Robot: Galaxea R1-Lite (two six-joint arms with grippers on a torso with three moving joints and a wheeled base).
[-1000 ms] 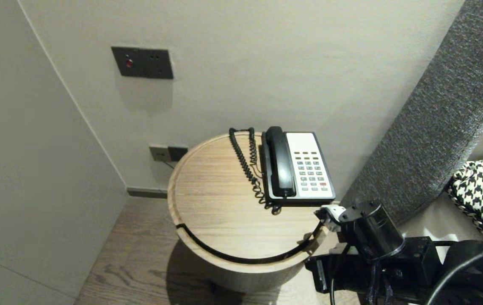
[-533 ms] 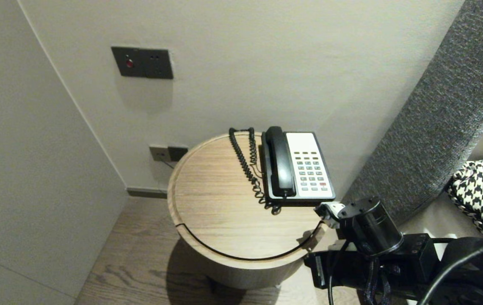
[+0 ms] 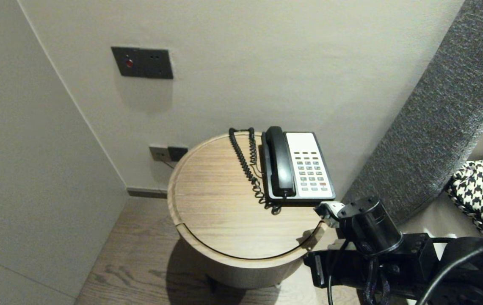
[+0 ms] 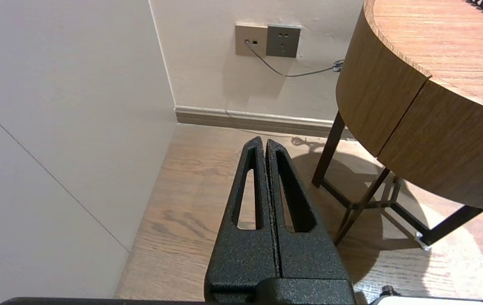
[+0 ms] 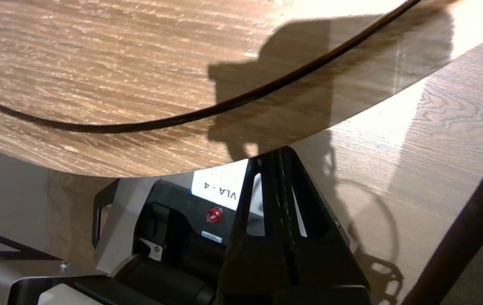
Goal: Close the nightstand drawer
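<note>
Far left, parked low over the plank floor [image 4: 190, 199], well clear of the table legs: left gripper [image 4: 263, 144], fingers pressed flat together, holding nothing.

Next, round wooden bedside table [image 3: 207, 182], with a curved drawer [image 3: 245, 269] across its near side, dark seam along the top narrow.

On the tabletop toward the back right: coiled cord [image 3: 247, 163] and desk telephone [image 3: 309, 167], handset [image 3: 279, 163] in its cradle.

At the drawer's right end: right gripper [image 5: 281, 151], fingers likewise squeezed together and empty, tips up against the outer top rim of the drawer front. Touching or just shy, hard to tell.

Probably a push to seat the drawer. Keep the pressure level and square along the slide, avoid slipping under the rim, ease off once flush, spare the telephone a jolt.

Further right: grey upholstered headboard [image 3: 436, 118] and houndstooth cushion [image 3: 482, 190].
</note>
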